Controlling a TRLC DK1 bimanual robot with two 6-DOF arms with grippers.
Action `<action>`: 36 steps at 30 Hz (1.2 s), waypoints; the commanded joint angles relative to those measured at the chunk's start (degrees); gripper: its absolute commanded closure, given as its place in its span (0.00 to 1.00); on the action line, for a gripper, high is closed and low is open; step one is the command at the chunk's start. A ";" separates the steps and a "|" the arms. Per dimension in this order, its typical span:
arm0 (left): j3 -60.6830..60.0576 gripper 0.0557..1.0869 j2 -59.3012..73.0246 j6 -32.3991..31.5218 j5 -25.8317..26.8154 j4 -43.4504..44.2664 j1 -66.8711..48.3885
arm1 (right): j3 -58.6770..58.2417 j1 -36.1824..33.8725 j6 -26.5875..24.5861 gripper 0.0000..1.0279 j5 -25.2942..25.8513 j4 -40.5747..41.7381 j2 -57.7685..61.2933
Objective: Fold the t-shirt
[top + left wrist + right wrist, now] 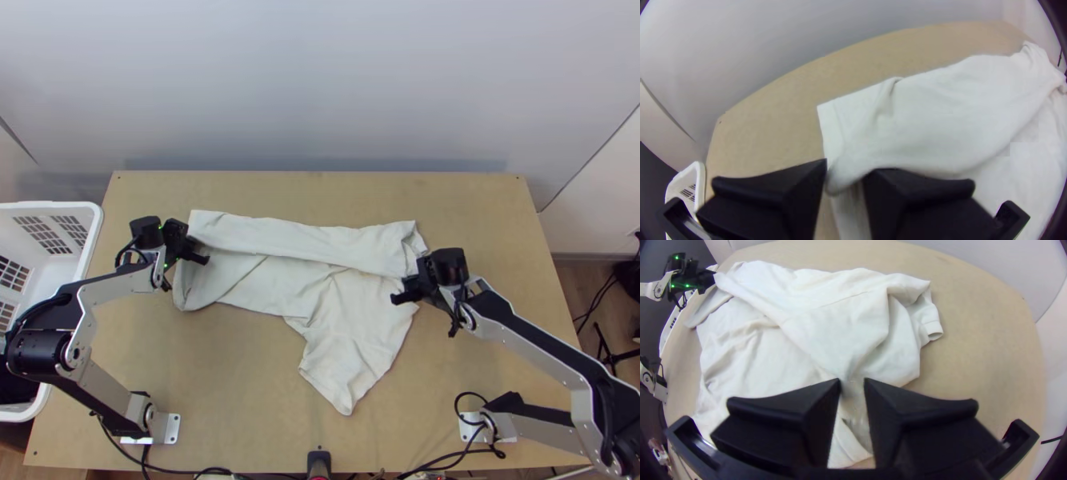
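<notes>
Fold is partway, looks like an early stage. T-shirt [344, 320] lies mid-counter [240, 368], with a long flap doubled over along its 12 o'clock side in the top view. Left end effector [845, 171], at the shirt's 10 o'clock, has the flap's corner pinched. Right end effector [852, 381], at 3 o'clock, seems to grip the flap's other corner, though the contact is blurred. Left to do: settle the flap, bring in the part sticking out toward 6 o'clock, fold down to a compact shape, flatten wrinkles. Nothing squared up yet.
</notes>
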 commanded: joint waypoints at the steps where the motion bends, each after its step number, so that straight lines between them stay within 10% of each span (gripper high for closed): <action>1: 1.09 0.07 -3.68 -1.16 0.88 -10.11 2.68 | -0.43 1.33 1.10 0.02 -3.21 -5.46 -5.06; 12: 3.29 0.07 -21.61 -1.24 11.96 -36.39 9.79 | 3.88 1.33 5.93 0.03 -12.96 -28.22 -14.90; 27: 5.05 0.07 -30.84 24.07 14.24 -76.47 10.15 | 5.46 7.48 2.68 0.03 -29.84 -47.21 -19.65; 36: 5.40 0.07 -30.05 23.98 17.14 -80.95 5.75 | 5.99 7.92 0.13 0.03 -32.21 -48.70 -20.09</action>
